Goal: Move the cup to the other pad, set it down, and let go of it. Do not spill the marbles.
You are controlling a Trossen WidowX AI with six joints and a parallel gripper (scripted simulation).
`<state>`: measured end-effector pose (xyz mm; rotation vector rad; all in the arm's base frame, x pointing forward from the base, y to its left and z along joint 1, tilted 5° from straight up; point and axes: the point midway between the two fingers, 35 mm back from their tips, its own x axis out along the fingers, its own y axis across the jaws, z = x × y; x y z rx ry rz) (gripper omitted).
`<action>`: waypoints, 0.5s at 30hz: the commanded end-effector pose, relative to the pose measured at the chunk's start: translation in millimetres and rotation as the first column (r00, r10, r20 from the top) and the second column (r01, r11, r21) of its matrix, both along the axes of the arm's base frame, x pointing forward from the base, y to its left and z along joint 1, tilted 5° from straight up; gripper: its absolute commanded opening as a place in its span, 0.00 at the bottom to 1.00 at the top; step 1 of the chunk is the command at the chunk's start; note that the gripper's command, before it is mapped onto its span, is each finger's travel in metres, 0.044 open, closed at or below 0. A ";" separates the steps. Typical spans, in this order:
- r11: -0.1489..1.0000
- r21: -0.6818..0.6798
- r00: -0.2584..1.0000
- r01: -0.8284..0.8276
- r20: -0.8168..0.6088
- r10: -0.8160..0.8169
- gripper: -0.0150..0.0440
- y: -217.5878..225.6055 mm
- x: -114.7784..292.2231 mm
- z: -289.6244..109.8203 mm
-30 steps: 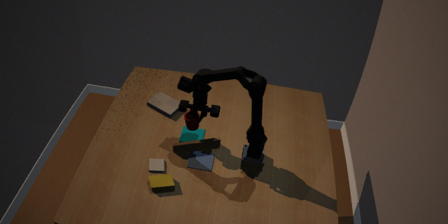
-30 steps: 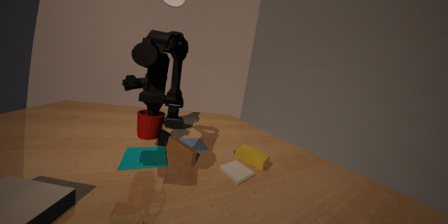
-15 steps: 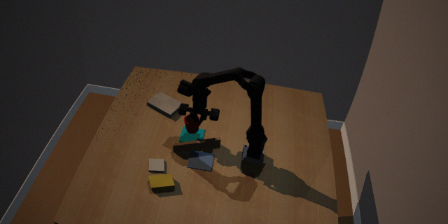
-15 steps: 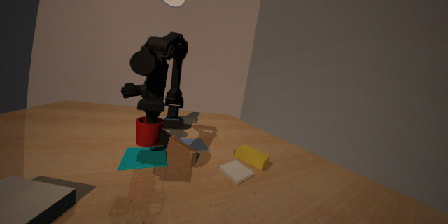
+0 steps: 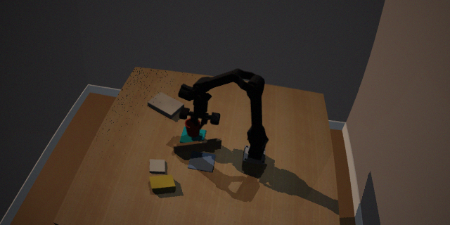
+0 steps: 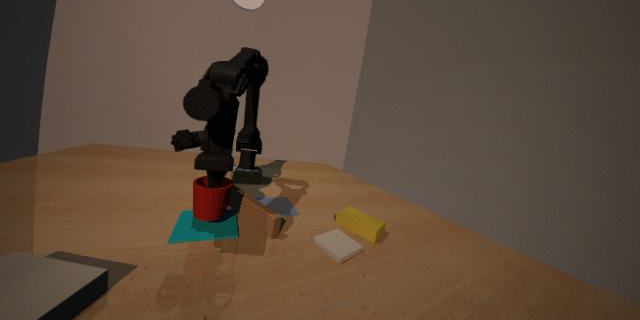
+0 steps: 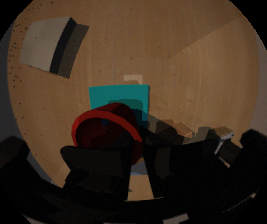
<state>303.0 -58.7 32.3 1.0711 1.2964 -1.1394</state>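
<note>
The red cup (image 5: 192,129) (image 6: 212,203) (image 7: 103,133) is upright over the teal pad (image 5: 185,138) (image 6: 182,228) (image 7: 104,96). Its base is at the pad's surface or just above it; I cannot tell whether they touch. My gripper (image 5: 194,121) (image 6: 215,181) comes straight down from above and is shut on the cup's rim. The other pad (image 5: 202,162) (image 6: 281,205), blue-grey, lies beyond a wooden block (image 5: 199,145) (image 6: 260,217) on the arm's side. The cup's inside is dark and no marbles show.
A grey slab (image 5: 165,104) (image 6: 45,284) (image 7: 45,43) lies farther out on the table. A white block (image 5: 157,165) (image 6: 338,245) and a yellow block (image 5: 162,182) (image 6: 360,223) lie to one side. The arm's base (image 5: 254,155) stands near the blue-grey pad.
</note>
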 end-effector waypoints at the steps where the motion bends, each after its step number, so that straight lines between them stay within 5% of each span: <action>1: 1.000 -0.002 1.000 -0.004 -0.008 0.004 0.25 -0.4 -1.9 -7.7; 15: 1.000 0.001 1.000 0.000 -0.003 0.000 0.25 -0.2 -2.0 -12.6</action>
